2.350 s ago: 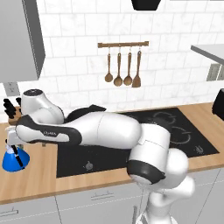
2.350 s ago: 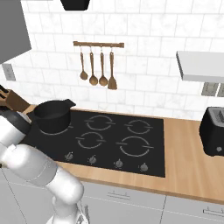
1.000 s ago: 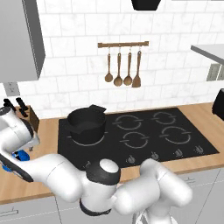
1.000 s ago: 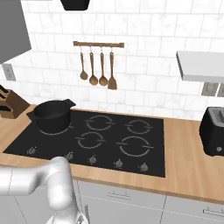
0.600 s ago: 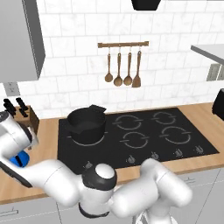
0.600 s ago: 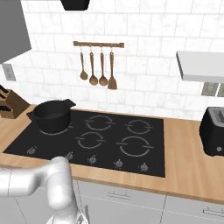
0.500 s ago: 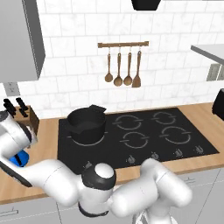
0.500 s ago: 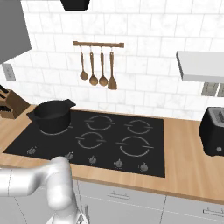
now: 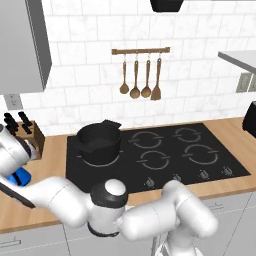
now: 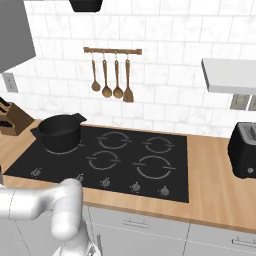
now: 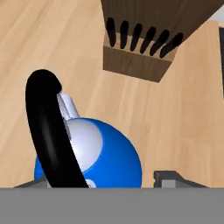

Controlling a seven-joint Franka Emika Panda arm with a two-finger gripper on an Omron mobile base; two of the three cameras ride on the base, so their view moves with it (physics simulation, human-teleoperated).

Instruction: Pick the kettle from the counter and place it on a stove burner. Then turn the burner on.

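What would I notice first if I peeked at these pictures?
Probably the bright blue kettle with its thick black arched handle, sitting on the wooden counter right under the hand camera, with a knife block just past it. Next, the black pot on the cooktop, at its back left.

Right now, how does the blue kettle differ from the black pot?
The kettle is bright blue; the pot is black. The kettle stands on the wooden counter by the knife block; the pot sits on the cooktop. The kettle has a thick black arched handle over its top; the pot has stubby side handles. The kettle looks smaller. Both stand upright.
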